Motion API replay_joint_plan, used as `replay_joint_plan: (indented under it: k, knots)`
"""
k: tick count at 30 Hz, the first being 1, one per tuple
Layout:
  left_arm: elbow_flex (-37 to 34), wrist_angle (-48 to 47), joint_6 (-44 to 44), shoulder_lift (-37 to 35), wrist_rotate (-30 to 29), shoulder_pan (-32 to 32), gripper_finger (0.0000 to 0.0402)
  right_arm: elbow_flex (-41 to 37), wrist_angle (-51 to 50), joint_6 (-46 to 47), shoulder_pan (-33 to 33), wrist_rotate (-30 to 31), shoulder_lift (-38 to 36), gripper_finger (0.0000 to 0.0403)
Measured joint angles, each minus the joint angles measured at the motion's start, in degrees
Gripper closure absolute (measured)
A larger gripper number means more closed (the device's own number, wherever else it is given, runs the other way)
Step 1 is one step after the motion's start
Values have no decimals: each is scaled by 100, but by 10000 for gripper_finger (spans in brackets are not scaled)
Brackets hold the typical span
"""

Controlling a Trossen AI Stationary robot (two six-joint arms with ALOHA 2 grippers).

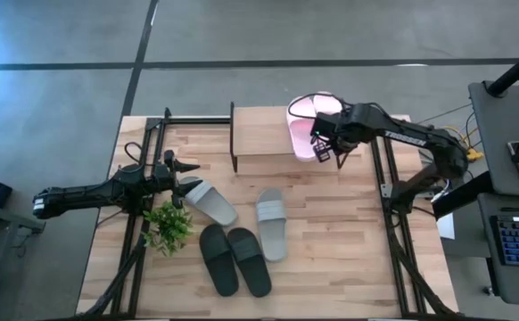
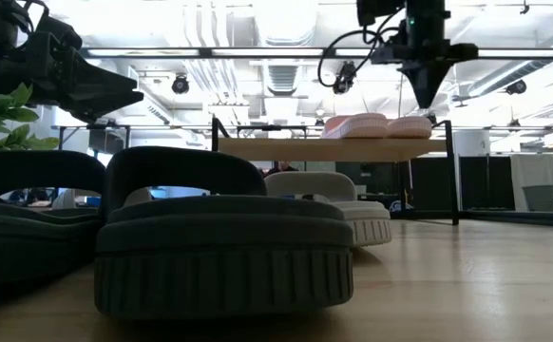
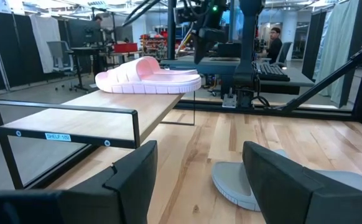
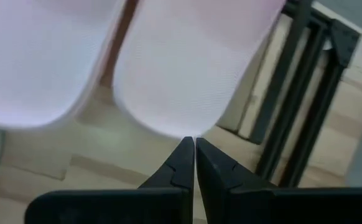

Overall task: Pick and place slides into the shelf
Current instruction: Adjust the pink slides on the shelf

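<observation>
- Wooden worktop (image 1: pixel 331 267) carries everything, with grey floor beyond it.
- Left gripper (image 1: pixel 188 168) sits at the left side, fingers apart in its wrist view, right beside the toe end of a grey slide (image 1: pixel 210 201) that lies slantwise on the boards; it holds nothing.
- A small green plant (image 1: pixel 168 225) stands just in front of that arm, close to the slide, so a careless approach could brush it.
- Two black slides (image 1: pixel 234 259) lie side by side near the front edge, and the second grey slide (image 1: pixel 271 224) lies just right of them.
- The shelf (image 1: pixel 261 135) stands at the back of the worktop; both pale pink slides (image 1: pixel 308 125) rest on the right end of its top board, slightly over the edge.
- Right gripper (image 1: pixel 325 145) hovers over the pink pair, fingertips pressed together and empty, so that pair looks nearly placed.
- Judgement: the step in hand is pushing the pink slides into place with the shut right gripper. To take the near grey slide well afterwards, straddle the strap or one side wall squarely, close firmly, lift clear of the plant, and set it down on the shelf's bare left part, well apart from the right arm.
</observation>
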Motion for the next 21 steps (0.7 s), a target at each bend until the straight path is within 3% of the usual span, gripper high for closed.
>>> replay_joint_plan:
  k: [15,21]
  knots:
    - [0,1,0,0,0,0,178,-325,728,-273,-42,361,-80,394]
    - [0,1,1,0,0,-1,178,-692,799,-574,-51,139,-80,394]
